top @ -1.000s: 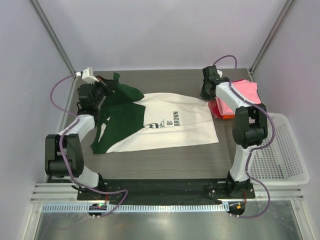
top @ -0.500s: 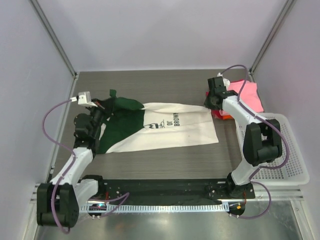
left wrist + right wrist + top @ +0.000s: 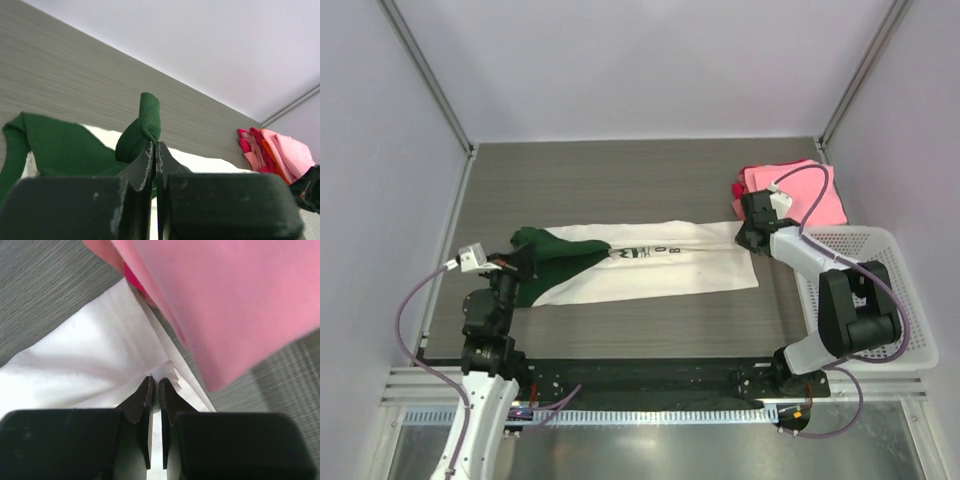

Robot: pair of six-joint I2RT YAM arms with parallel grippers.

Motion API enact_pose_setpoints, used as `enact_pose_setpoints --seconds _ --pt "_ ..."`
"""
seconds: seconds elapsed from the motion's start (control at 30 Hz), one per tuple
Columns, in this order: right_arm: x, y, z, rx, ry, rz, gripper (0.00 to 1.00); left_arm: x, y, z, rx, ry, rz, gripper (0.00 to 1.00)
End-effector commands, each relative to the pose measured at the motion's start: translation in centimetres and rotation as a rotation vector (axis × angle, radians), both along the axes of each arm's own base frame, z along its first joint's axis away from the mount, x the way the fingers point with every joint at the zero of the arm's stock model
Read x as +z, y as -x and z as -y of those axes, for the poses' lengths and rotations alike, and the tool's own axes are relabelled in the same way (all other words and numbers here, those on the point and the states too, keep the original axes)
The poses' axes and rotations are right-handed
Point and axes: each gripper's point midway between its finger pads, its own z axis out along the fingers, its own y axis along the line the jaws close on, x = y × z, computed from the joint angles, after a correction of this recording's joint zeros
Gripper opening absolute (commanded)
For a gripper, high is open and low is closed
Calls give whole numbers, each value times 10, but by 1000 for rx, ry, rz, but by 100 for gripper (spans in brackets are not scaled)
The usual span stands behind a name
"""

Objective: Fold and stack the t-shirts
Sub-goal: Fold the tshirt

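The cream-white t-shirt (image 3: 660, 270) with dark green sleeves lies across the table, its far half doubled towards the near edge into a narrow band. My left gripper (image 3: 517, 262) is shut on the green cloth (image 3: 142, 125) at the shirt's left end. My right gripper (image 3: 748, 233) is shut on the white hem (image 3: 167, 371) at the right end. A stack of folded pink, red and orange shirts (image 3: 798, 190) sits at the back right, just behind the right gripper; it also shows in the left wrist view (image 3: 272, 152) and in the right wrist view (image 3: 225, 295).
A white plastic mesh basket (image 3: 880, 300) stands at the right edge of the table, beside the right arm. Grey walls and metal corner posts close in the table at the back and sides.
Both grippers have pulled the far edge of the shirt towards the near side, folding it into a narrower band. The print now shows only partly. The pink stack stayed put.
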Motion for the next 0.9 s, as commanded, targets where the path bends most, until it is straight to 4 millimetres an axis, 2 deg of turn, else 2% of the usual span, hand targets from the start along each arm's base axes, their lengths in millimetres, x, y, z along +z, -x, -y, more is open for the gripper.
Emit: enact_pose_setpoints --seconds 0.0,0.03,0.07,0.1,0.13,0.17,0.2,0.23,0.3,0.33,0.37,0.43,0.47,0.5,0.53,0.57,0.6,0.63,0.67,0.7,0.73,0.77,0.83,0.87 --pt "21 -12 10 -119 -20 176 11 -48 17 -8 53 72 -150 1" --pt "16 -5 12 -128 -22 178 18 -53 21 -5 47 115 -166 2" --pt "16 -4 13 -139 -23 189 48 -47 27 -3 31 135 -124 6" --pt "19 -6 13 -143 -32 218 59 -64 31 1 16 159 -177 12" --pt "16 -3 13 -143 -31 223 63 -59 35 7 -21 189 -150 30" --pt "24 -6 11 -133 -42 259 67 -63 35 13 -49 188 -182 38" --pt "26 -6 9 -123 -43 267 68 -57 37 20 -90 189 -174 47" --pt "31 -9 8 -108 -38 279 69 -59 37 22 -105 187 -192 52" --pt "42 -14 -2 -66 -41 299 69 -47 39 28 -145 180 -149 66" --pt "47 -16 -7 -25 -36 304 69 -45 39 29 -149 185 -143 68" --pt "48 -20 -18 23 -54 302 69 -34 42 28 -149 191 -96 69" --pt "61 -28 -55 170 -141 325 67 -23 40 17 -83 221 -73 78" --pt "68 -33 -71 229 -179 349 65 -28 39 10 -37 253 -110 79" --pt "64 -32 -95 304 -212 331 65 -27 38 6 -6 268 -124 80" --pt "78 -34 -126 419 -297 355 64 -31 32 -1 41 270 -175 81" --pt "82 -32 -148 507 -344 352 63 -29 27 -1 48 274 -189 81" --pt "71 -32 -172 582 -392 314 63 -29 22 -1 53 278 -225 81" --pt "86 -25 -208 711 -475 315 62 -47 13 0 65 269 -328 82" --pt "86 -21 -228 777 -512 301 60 -32 3 2 62 265 -340 84" --pt "85 -24 -249 829 -542 286 60 -34 -4 1 72 243 -386 86" --pt "83 -13 -274 897 -571 266 59 -37 -10 0 82 232 -433 87" --pt "83 -7 -290 956 -607 250 59 -39 -28 1 93 213 -527 89" --pt "76 -6 -320 1020 -647 220 59 -43 -43 4 82 193 -613 93" --pt "76 5 -337 1075 -668 204 59 -44 -57 12 43 195 -669 93"
